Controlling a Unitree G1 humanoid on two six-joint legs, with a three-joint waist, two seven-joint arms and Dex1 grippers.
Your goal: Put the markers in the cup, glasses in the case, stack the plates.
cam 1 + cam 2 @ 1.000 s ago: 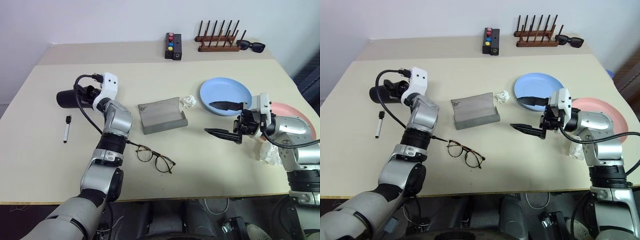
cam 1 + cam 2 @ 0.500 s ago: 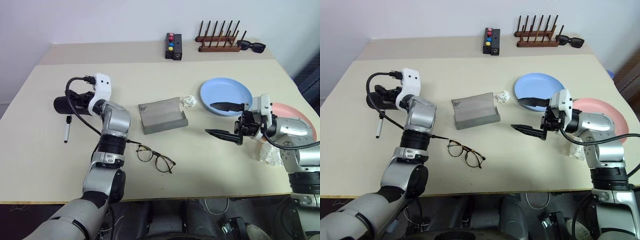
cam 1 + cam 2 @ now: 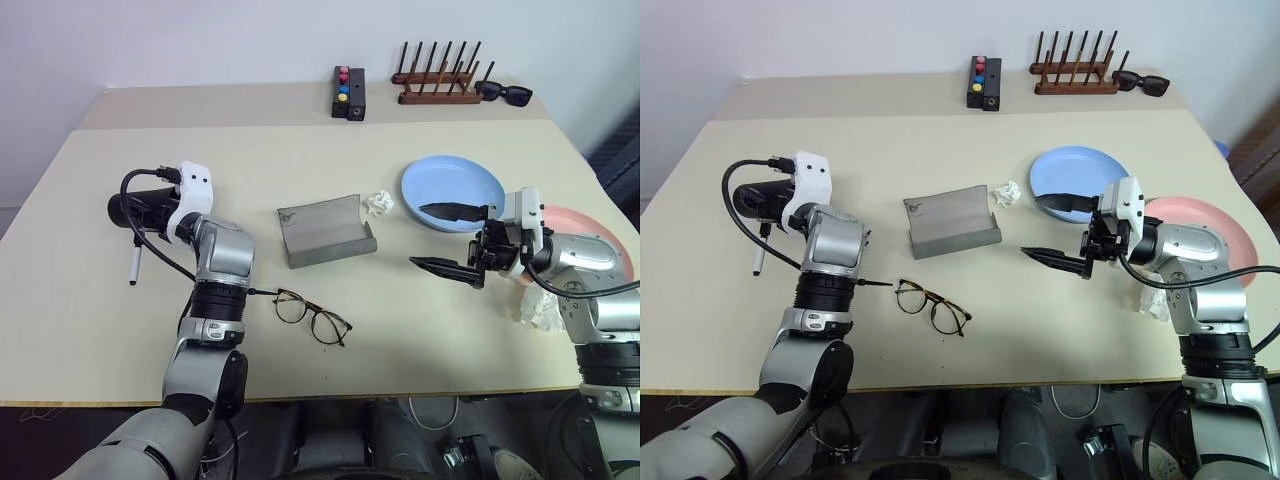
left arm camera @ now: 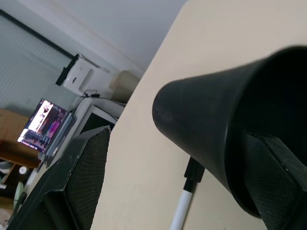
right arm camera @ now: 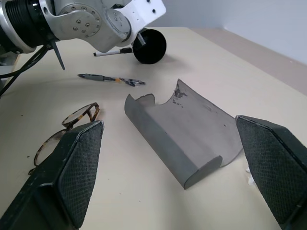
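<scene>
The black cup (image 3: 128,210) lies on its side at the table's left, mouth toward my left gripper (image 4: 175,139). That gripper is open: one finger (image 4: 273,165) reaches into the cup's mouth, and the other (image 4: 84,167) stands apart from its wall. A white marker (image 3: 133,265) lies just in front of the cup. The dark marker (image 5: 108,79) lies by my left forearm, near the glasses (image 3: 312,318). The grey case (image 3: 325,232) sits open at mid-table. My right gripper (image 3: 417,236) hovers open and empty beside the blue plate (image 3: 450,180). My right arm partly hides the pink plate (image 3: 1200,218).
A crumpled white paper (image 3: 377,203) lies between the case and the blue plate, and another wad (image 3: 540,310) sits by my right arm. At the back stand a black button box (image 3: 347,92), a wooden rack (image 3: 435,80) and black sunglasses (image 3: 503,93).
My left hand has drawn back and to the left, bending at the wrist, and the cup has shifted with it. The right arm has not moved.
</scene>
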